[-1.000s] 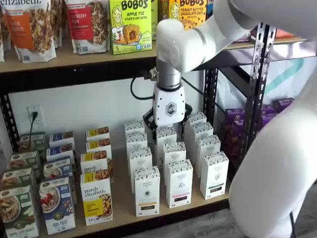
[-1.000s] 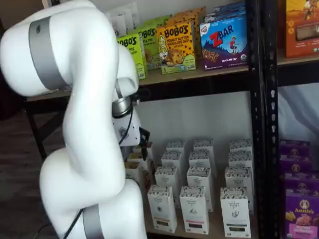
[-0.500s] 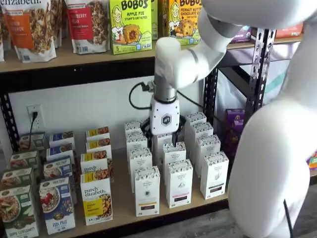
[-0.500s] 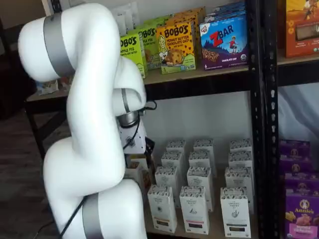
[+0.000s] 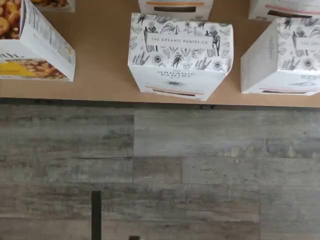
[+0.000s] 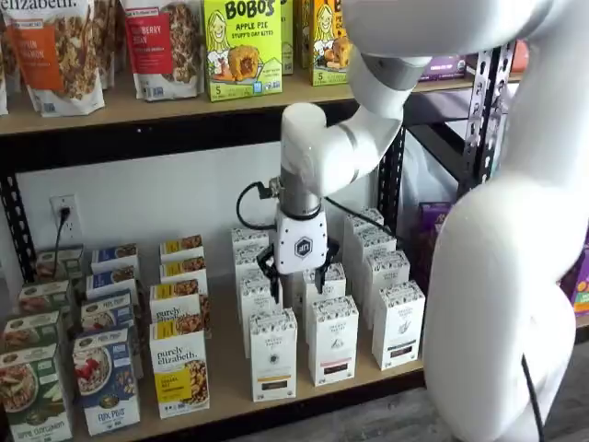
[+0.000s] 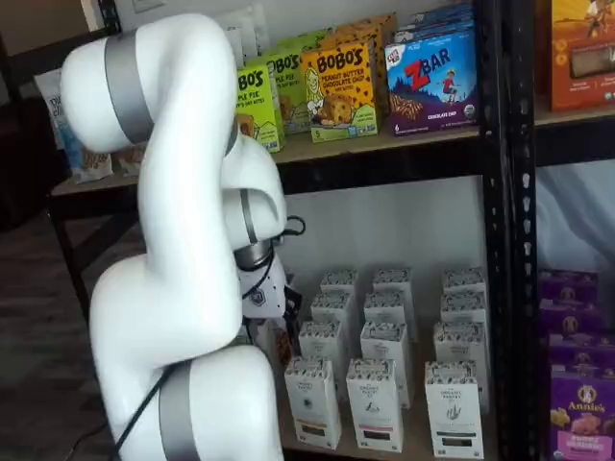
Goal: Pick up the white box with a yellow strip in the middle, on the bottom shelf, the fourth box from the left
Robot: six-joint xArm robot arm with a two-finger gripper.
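The white box [image 6: 273, 354] stands in the front row of the bottom shelf [image 6: 230, 391], just right of a purely elizabeth box [image 6: 179, 368]. It has a speckled top and a dull yellow strip low on its front. It also shows in a shelf view [image 7: 312, 401] and, from above, in the wrist view [image 5: 180, 55] at the board's front edge [image 5: 100, 80]. My gripper [image 6: 297, 281] hangs open above the second-row cartons, just behind and above the white box, holding nothing. In a shelf view my arm hides part of the gripper.
Like white cartons [image 6: 332, 339] [image 6: 398, 324] stand to the right and in rows behind. Cereal boxes [image 6: 106, 379] fill the left. The upper board with Bobo's boxes [image 6: 241, 46] hangs overhead. A black rack post [image 6: 391, 175] is right. Grey plank floor [image 5: 160, 170] lies before the shelf.
My gripper has come down and forward, from above the back rows of white cartons to just above the second row. Its fingers stay open. No box has moved.
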